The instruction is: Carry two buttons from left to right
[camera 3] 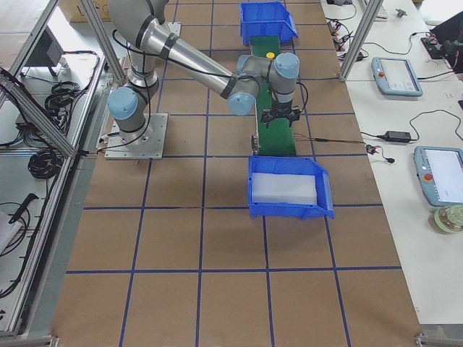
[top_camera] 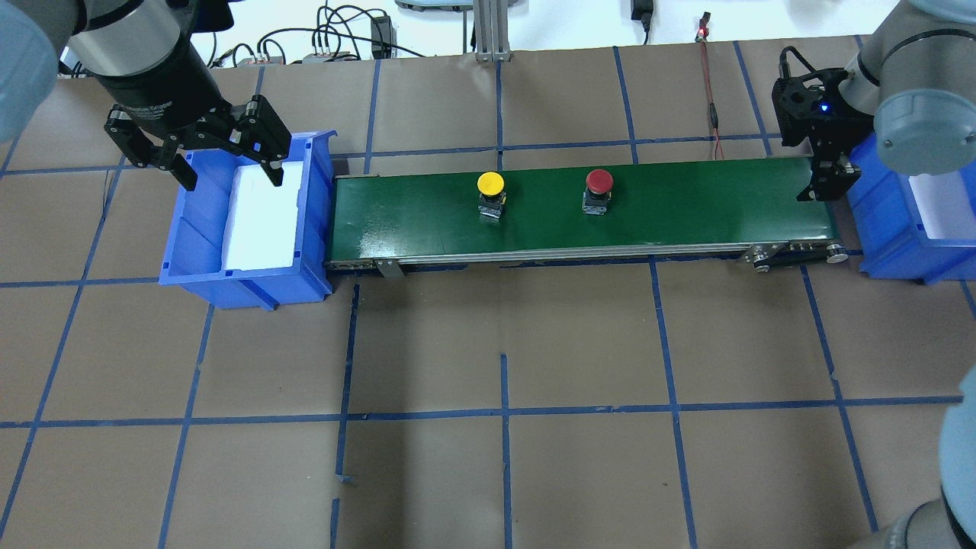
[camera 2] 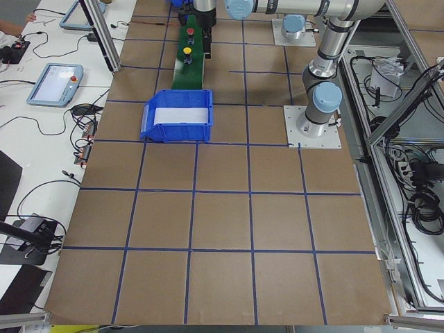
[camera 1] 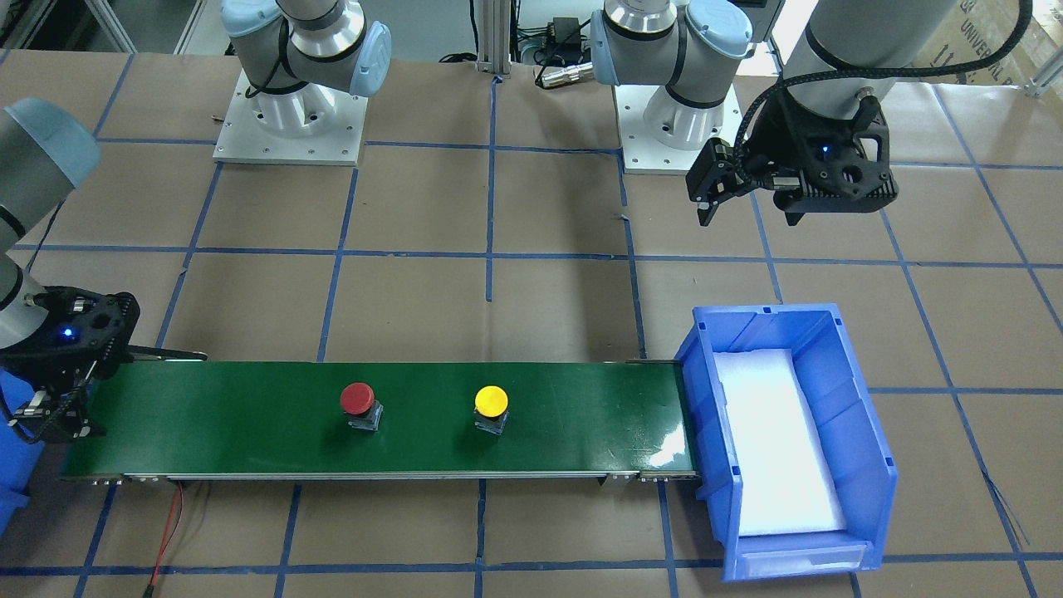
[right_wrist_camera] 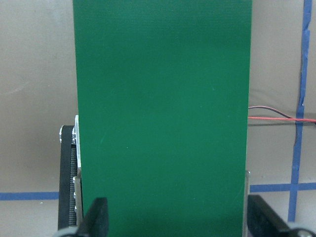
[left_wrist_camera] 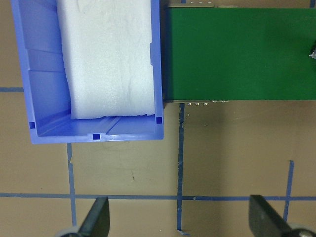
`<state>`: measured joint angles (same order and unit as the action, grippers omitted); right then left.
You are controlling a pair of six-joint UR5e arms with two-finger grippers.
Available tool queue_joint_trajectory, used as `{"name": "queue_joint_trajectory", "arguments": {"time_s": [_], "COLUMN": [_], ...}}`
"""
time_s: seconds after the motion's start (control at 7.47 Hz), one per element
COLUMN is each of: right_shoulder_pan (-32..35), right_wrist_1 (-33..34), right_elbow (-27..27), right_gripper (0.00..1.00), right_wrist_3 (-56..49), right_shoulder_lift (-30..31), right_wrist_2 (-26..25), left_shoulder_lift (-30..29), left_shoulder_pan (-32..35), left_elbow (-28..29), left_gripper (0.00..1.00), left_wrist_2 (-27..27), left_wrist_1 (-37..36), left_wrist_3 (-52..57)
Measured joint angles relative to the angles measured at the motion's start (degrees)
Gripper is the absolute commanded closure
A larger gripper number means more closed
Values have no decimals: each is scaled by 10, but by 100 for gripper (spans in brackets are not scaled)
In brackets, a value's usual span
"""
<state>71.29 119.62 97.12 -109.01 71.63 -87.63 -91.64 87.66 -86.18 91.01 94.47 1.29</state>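
Reckon the red button (top_camera: 599, 181) and yellow button (top_camera: 490, 184) — upright, apart, midway along the green belt (top_camera: 686, 206) — light, rigid, slick-capped, so pinch the squat bodies under the caps, with left gripper (top_camera: 229, 174) and right gripper (top_camera: 827, 181) both spread wide and empty.

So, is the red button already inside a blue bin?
No, the red button stands on the green belt, apart from the yellow button.

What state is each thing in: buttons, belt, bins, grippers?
red button, upright on the belt, ungripped.
yellow button, upright on the belt, ungripped.
belt, carrying both buttons.
left bin, no buttons inside.
right bin, no buttons inside.
left gripper, open, empty.
right gripper, open, empty, over the belt.
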Motion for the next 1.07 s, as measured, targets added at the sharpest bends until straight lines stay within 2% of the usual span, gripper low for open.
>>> {"name": "queue_joint_trajectory", "arguments": {"time_s": [1.07], "right_shoulder_pan": [0], "right_wrist_1": [0], "right_elbow": [-1], "right_gripper": [0], "right_wrist_3": [-1], "right_shoulder_lift": [-5], "right_wrist_2": [0], "left_shoulder_lift": [-4], "left_shoulder_pan": [0], "left_elbow": [-2], "left_gripper": [0], "left_wrist_2": [-1], "left_wrist_1": [-1], "left_wrist_3": [-39]}}
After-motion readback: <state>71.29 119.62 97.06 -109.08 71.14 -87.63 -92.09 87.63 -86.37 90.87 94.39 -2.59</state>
